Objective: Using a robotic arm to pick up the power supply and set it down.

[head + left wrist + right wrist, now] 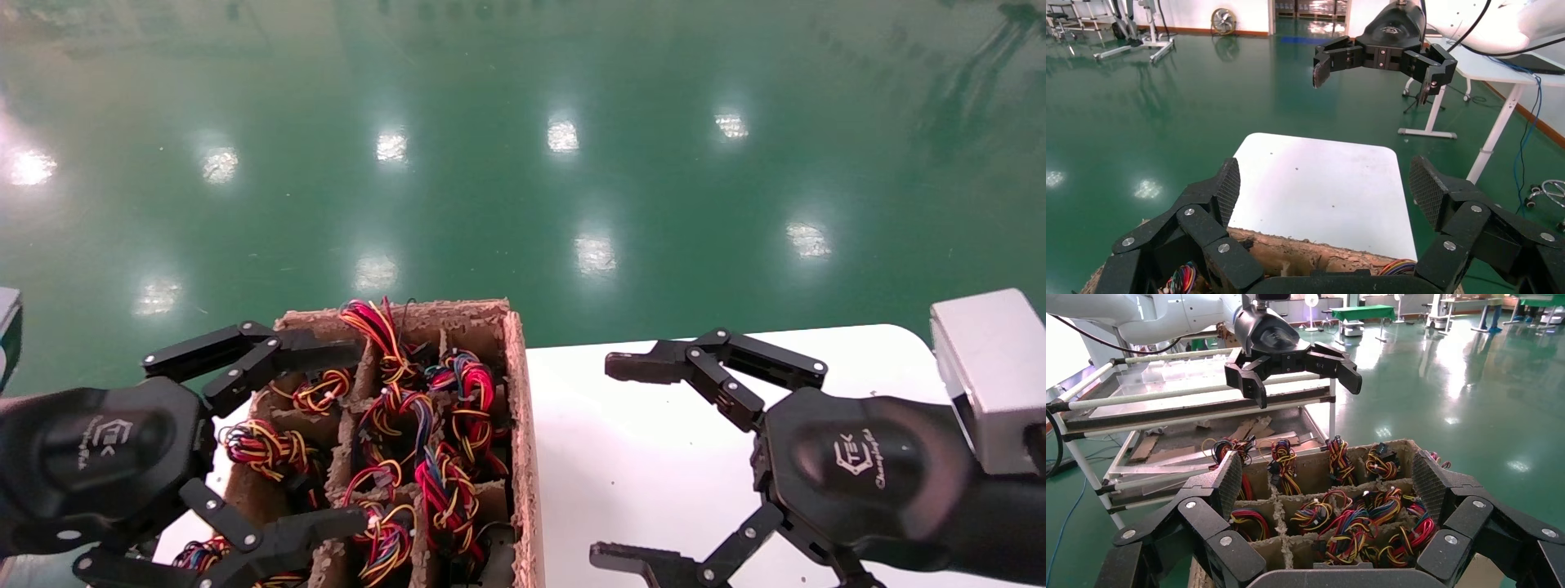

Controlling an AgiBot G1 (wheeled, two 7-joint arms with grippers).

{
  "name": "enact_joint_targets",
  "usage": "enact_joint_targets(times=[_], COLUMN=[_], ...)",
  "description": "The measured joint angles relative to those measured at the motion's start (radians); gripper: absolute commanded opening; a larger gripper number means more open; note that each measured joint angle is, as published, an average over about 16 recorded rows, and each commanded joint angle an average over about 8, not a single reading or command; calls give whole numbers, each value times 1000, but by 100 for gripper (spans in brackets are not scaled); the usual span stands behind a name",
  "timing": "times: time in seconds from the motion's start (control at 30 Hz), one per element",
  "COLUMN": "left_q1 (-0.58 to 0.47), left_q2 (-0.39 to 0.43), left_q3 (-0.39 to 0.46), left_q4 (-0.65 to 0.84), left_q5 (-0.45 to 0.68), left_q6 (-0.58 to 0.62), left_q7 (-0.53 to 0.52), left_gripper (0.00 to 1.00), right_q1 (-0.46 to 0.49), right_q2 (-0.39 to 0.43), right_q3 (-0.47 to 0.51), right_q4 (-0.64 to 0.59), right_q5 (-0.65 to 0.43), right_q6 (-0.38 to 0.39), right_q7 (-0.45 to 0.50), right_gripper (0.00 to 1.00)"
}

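**Hovering before the pick, both grippers empty**

Hovering over the near-left part of the divided carton point(516, 425), left gripper point(339, 433) spread wide, nothing between the fingers point(1228, 187). Sitting above the white bench point(654, 457) just right of the carton, right gripper point(621, 461) equally released and empty, fingers point(1228, 478) splayed. Grey box fixed at the right wrist point(989, 376), not the task item.

Packed into the carton cells: power supplies point(1352, 523), showing mostly as braided red, yellow and orange wire bundles point(445, 482) sticking up; metal bodies largely hidden down in the cells. None lifted, none on the bench yet.

Step in hand, by judgement: pre-grasp, choosing a unit. Unclear which arm will do the pick; left sits closer over the cells.

Next move likely calling for: descending straight into one cell, closing on the metal body and not on loose wires, lifting clear of the cardboard dividers, then carrying across to the bare bench surface. Risk: bundles snagging on neighbouring units or dividers.
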Motion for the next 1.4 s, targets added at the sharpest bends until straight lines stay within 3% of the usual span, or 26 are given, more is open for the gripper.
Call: enact_joint_targets(times=[1.4], left_q1=[0], left_q2=[0], left_q3=[0], left_q4=[0], left_q5=[0], left_q6=[0], left_q7=[0], left_gripper=[100], right_q1=[0], right_q2=[0], right_q3=[0], right_q4=[0], right_q5=[0], right_q6=[0], right_q7=[0], right_gripper=[100])
